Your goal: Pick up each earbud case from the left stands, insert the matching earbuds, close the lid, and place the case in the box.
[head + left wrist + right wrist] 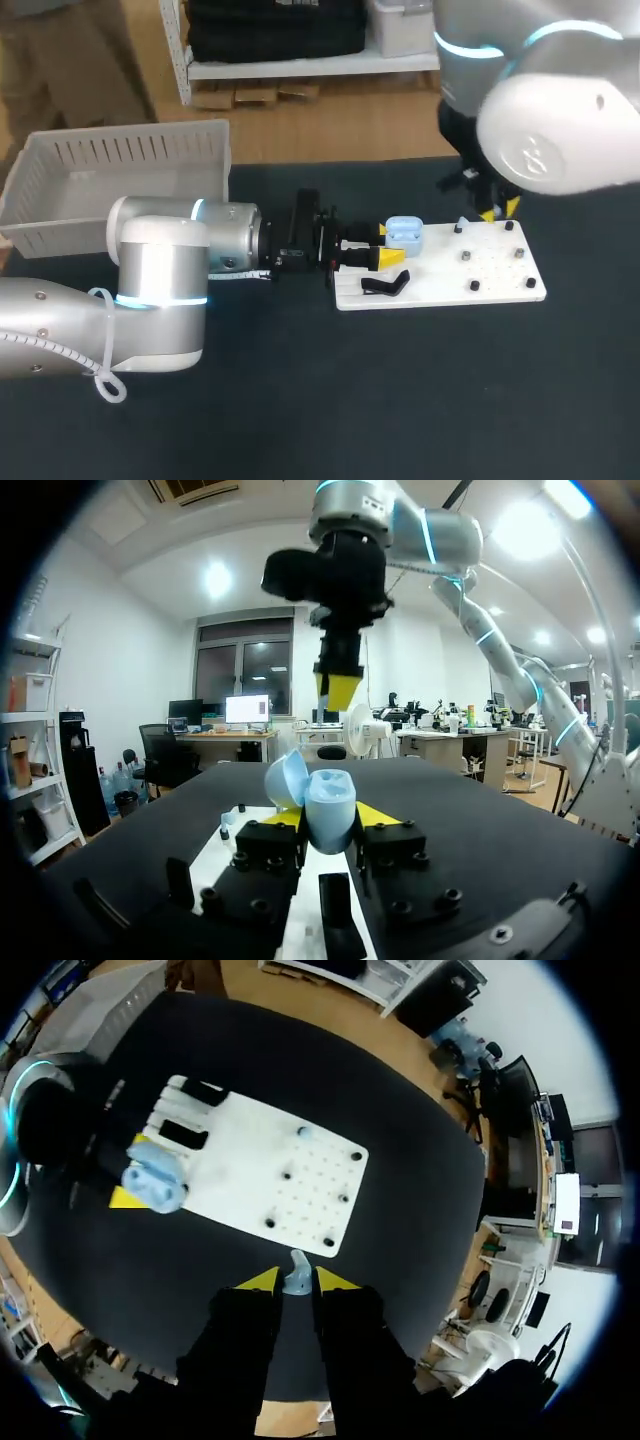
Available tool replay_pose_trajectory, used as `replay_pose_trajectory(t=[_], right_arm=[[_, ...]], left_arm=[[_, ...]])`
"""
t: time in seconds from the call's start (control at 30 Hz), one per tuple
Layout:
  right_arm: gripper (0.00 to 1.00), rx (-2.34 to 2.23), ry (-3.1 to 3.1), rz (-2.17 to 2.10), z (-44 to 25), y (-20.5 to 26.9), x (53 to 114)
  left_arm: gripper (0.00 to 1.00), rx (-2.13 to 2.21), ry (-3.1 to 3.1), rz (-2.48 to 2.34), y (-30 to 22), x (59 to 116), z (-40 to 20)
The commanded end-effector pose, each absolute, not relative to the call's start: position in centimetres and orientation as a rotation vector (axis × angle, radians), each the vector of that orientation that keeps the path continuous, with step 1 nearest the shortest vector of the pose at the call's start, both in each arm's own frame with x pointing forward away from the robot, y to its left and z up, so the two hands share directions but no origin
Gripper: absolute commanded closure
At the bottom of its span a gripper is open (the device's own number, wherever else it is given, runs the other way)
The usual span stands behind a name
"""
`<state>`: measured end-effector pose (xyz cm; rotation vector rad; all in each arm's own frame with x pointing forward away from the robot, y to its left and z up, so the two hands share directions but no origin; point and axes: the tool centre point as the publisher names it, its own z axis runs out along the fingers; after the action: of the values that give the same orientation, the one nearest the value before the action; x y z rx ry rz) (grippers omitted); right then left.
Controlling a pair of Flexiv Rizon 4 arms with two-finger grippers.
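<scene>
I am gripping the light blue earbud case [327, 810] between the jaws of my left gripper [388, 245], its lid hanging open, and a bent black stand [385, 284] is lying just beside them. My right gripper [297, 1282] is pinching a small light blue earbud [294, 1265], while a second earbud [303, 1132] is sitting well ahead of those jaws. The white slatted box [120, 170] is standing well apart from both.

Robotics lab bench: silver-grey left arm [165, 290] and right arm [560, 130] stood at a black table [300, 400] bearing a white drilled fixture plate [500, 270].
</scene>
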<state>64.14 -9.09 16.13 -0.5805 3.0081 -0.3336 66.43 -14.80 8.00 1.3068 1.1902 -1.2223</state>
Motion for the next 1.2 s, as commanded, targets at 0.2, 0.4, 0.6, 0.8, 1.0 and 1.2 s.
replay_pose_trajectory(t=[0.2, 0.4, 0.6, 0.8, 1.0, 1.2], right_arm=[[1.0, -0.61, 2.976, -0.224, 19.3, -5.5, 62.4], [1.0, -0.627, 2.988, -0.192, 18.5, -3.5, 61.6], [1.0, -0.586, 2.996, -0.205, 17.8, -2.9, 61.7], [1.0, -0.586, 2.996, -0.205, 17.8, -2.9, 61.7], [1.0, -0.586, 2.996, -0.205, 17.8, -2.9, 61.7], [1.0, -0.46, 3.001, -0.055, 18.6, -0.4, 61.0]], left_arm=[[1.0, 1.302, 1.19, -1.217, -14.8, 66.3, 7.9], [1.0, 1.302, 1.19, -1.217, -14.8, 66.3, 7.9], [1.0, 1.302, 1.19, -1.217, -14.8, 66.3, 7.9], [1.0, 1.302, 1.19, -1.217, -14.8, 66.3, 7.9], [1.0, 1.302, 1.19, -1.217, -14.8, 66.3, 7.9], [1.0, 1.302, 1.19, -1.217, -14.8, 66.3, 7.9]])
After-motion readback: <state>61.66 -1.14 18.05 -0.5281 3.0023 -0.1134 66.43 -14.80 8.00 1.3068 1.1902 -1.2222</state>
